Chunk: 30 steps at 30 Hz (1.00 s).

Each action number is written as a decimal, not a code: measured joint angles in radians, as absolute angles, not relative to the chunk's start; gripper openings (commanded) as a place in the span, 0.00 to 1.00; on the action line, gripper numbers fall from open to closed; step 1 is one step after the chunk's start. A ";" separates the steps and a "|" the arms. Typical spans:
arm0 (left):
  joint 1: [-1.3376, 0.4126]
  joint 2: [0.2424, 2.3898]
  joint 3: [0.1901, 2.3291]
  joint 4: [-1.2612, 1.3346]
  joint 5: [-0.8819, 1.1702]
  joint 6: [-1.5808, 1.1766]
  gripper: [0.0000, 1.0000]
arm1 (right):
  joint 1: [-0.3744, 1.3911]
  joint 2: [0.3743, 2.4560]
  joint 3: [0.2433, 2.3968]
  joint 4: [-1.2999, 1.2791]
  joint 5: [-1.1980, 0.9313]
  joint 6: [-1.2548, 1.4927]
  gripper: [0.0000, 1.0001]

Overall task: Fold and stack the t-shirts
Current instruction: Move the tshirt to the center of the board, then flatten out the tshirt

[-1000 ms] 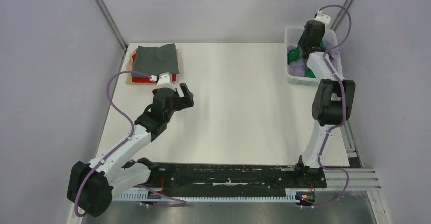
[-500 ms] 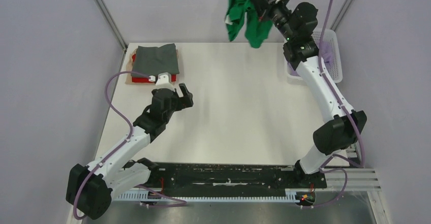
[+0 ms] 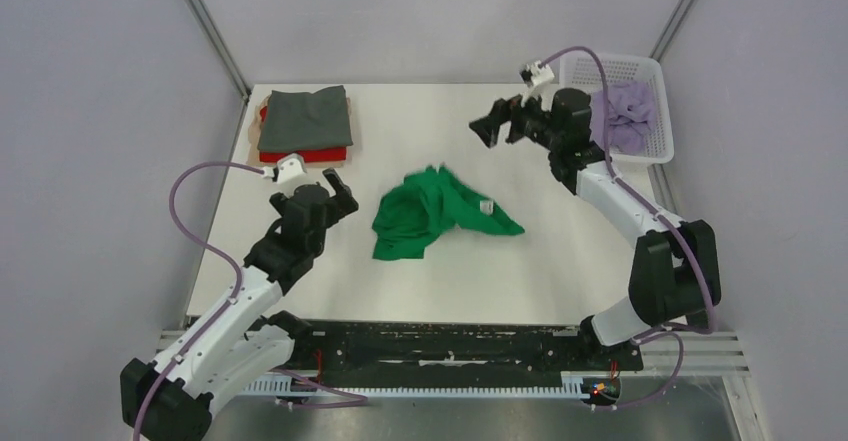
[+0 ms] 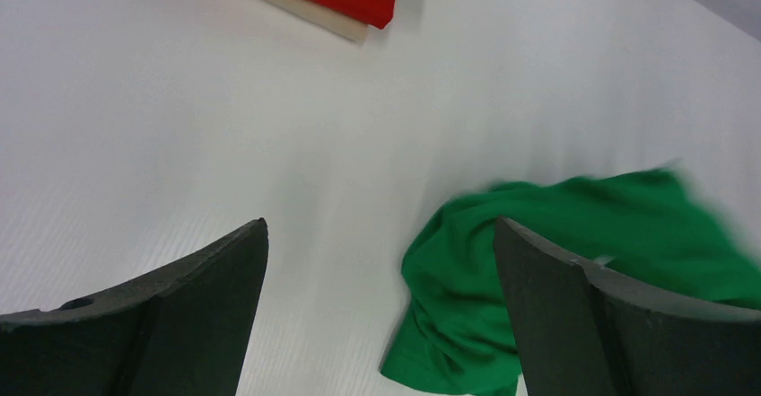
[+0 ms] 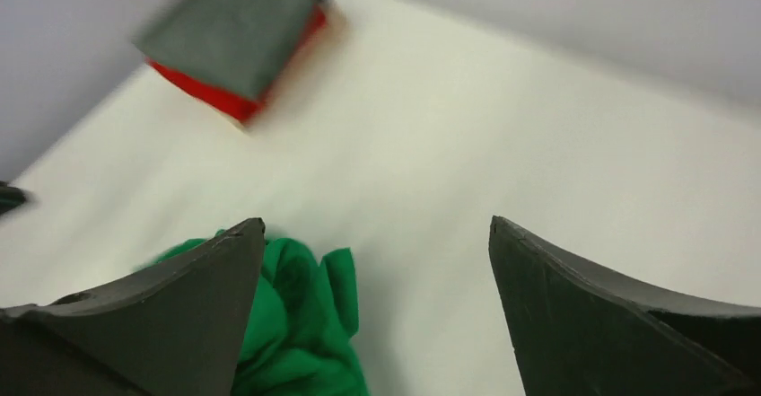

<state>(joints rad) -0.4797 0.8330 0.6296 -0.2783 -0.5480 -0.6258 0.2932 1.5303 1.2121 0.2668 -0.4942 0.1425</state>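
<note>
A loose t-shirt (image 3: 432,213) lies at the table's (image 3: 560,261) middle. The folded stack (image 3: 305,126) sits far left; the basket (image 3: 650,149), holding another t-shirt (image 3: 628,111), far right.

Top external: fixed, high behind the near edge of the table (image 3: 500,281), looking down on all of it, green t-shirt (image 3: 440,211) central. Left wrist: low, close, left of the shirt. Right wrist: higher, farther, beyond-right of it. All three share shirt and folded stack (image 3: 305,126).

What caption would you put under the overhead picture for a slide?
Green t-shirt crumpled on the table; left gripper and right gripper open; folded stack far left.
</note>
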 measured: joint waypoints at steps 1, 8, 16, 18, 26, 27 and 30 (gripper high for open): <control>-0.480 0.825 0.630 -0.294 -0.559 -0.638 1.00 | 0.270 1.526 1.141 0.254 -0.469 0.148 0.98; -0.480 0.828 0.629 -0.362 -0.566 -0.701 1.00 | 0.132 1.488 0.789 0.179 -0.305 0.198 0.98; -0.480 0.960 0.575 -0.357 -0.347 -0.741 1.00 | 0.301 1.267 0.680 0.135 -0.118 0.177 0.98; -0.480 0.987 0.537 -0.339 -0.275 -0.752 1.00 | 0.321 1.223 0.649 0.109 -0.082 0.167 0.98; -0.480 1.124 0.485 -0.238 -0.119 -0.768 0.80 | 0.323 1.136 0.527 -0.002 0.014 0.167 0.98; -0.480 1.153 0.485 -0.224 -0.104 -0.769 0.78 | 0.323 1.136 0.516 -0.019 0.025 0.167 0.98; -0.480 1.206 0.496 -0.191 -0.072 -0.770 0.71 | 0.323 1.137 0.495 -0.065 0.046 0.167 0.95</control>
